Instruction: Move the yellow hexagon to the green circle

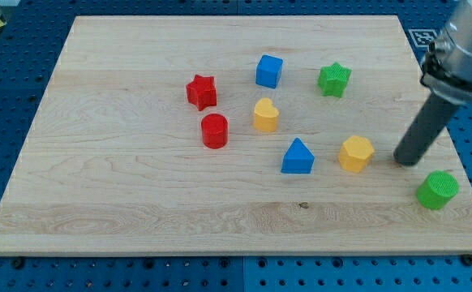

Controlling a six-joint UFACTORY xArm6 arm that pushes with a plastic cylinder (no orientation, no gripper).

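The yellow hexagon (356,153) lies on the wooden board (122,203) right of centre. The green circle (437,190) sits near the board's lower right corner. My tip (406,161) is on the board to the right of the yellow hexagon, a short gap away from it, and up and to the left of the green circle. The dark rod rises from the tip toward the view's upper right.
A blue triangle-topped block (298,156) lies just left of the hexagon. A yellow heart (265,115), a red cylinder (214,130), a red star (202,92), a blue cube (269,70) and a green star (333,79) lie further up and left.
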